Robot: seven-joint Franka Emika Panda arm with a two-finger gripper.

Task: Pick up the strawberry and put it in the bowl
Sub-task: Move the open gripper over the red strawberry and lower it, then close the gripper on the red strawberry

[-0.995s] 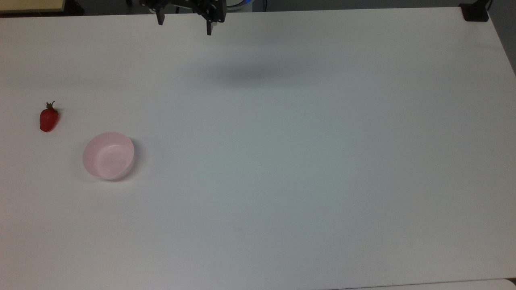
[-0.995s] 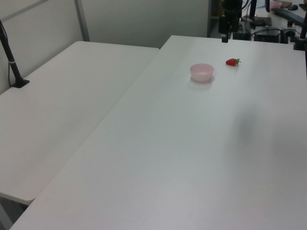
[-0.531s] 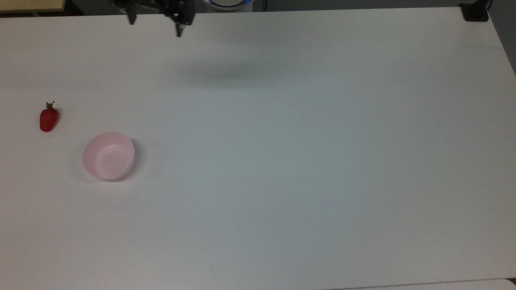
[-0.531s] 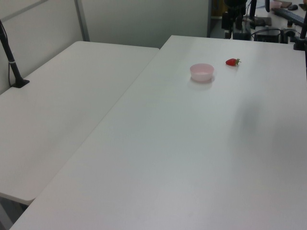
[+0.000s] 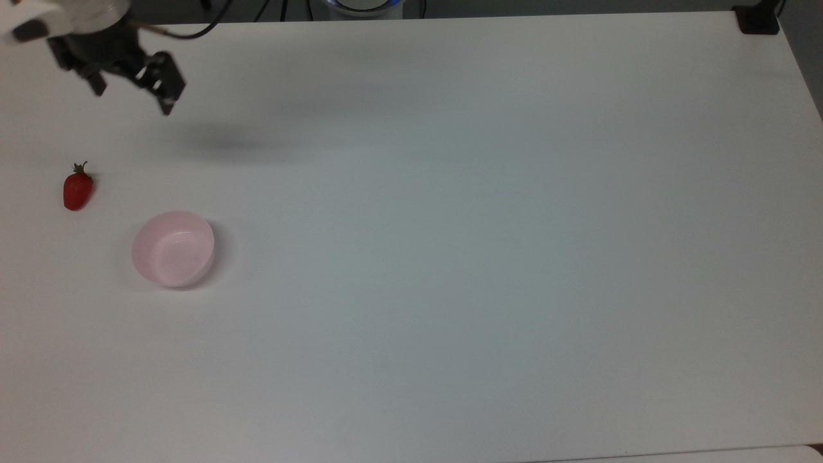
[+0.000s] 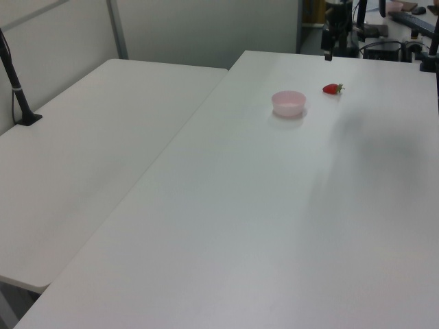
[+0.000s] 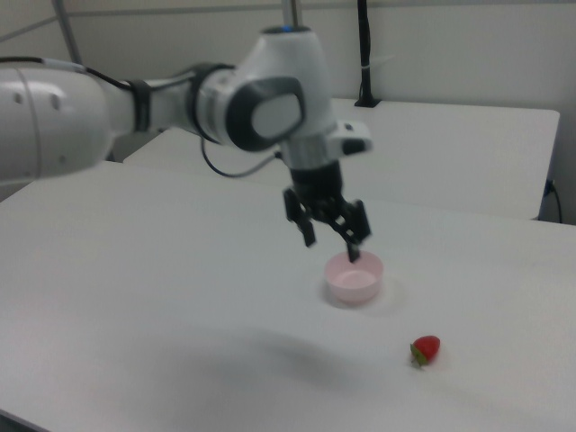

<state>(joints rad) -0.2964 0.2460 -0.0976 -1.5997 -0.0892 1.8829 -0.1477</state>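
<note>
The strawberry (image 5: 78,190) lies on its side on the white table (image 5: 488,244), just beside the pale pink bowl (image 5: 172,248) but not touching it, leafy cap pointing toward the top view's upper edge. The gripper (image 5: 132,92) hangs in the air well apart from it, jaws spread and holding nothing. It looks light, smooth and rounded, so likely to squirt out; pinching across the plump red middle, not the cap, seems safest.

No text, label, brand, number or sign can be read anywhere on the white surface (image 5: 488,257), in any of the three views.
</note>
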